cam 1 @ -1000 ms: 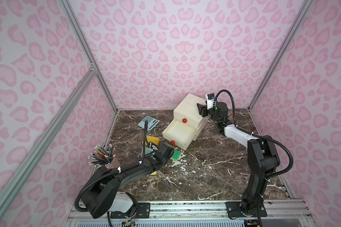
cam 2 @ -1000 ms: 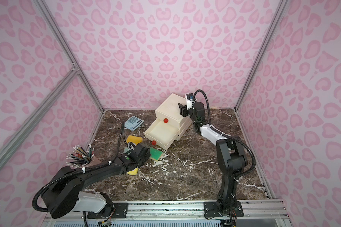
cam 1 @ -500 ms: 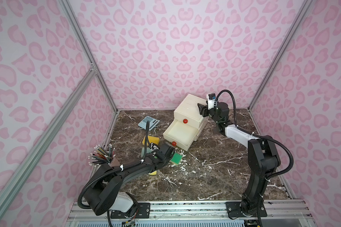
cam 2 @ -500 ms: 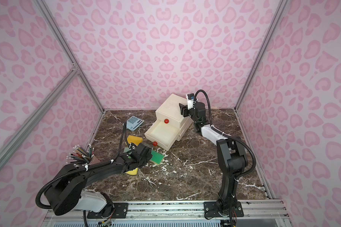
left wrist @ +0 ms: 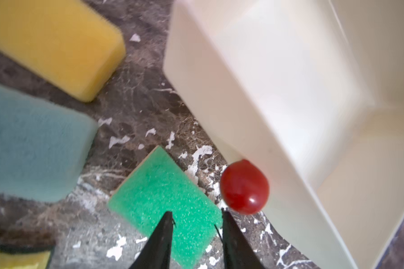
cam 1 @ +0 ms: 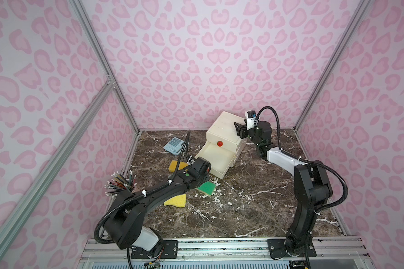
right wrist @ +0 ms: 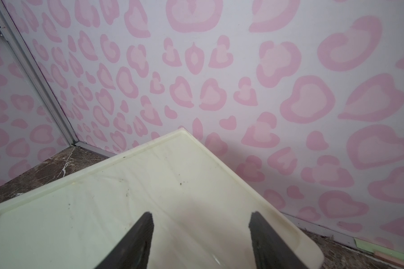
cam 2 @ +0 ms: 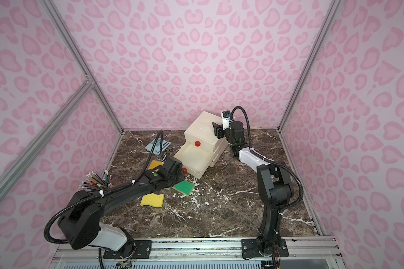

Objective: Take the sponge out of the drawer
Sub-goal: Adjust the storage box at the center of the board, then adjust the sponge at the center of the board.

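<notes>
Green sponge (left wrist: pixel 163 205) lies flat — just beneath the parted left hand (left wrist: pixel 196 211).

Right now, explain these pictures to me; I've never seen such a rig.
Two black robot arms stand at a marble table, each ending in a two-fingered gripper. Both top views look down from overhead; each wrist camera rides on one arm. The left gripper hangs open over a green sponge lying on the table beside the open drawer. The right gripper is open above the drawer unit's top. A yellow sponge, a calculator and pencils lie nearby. Nothing is held.
</notes>
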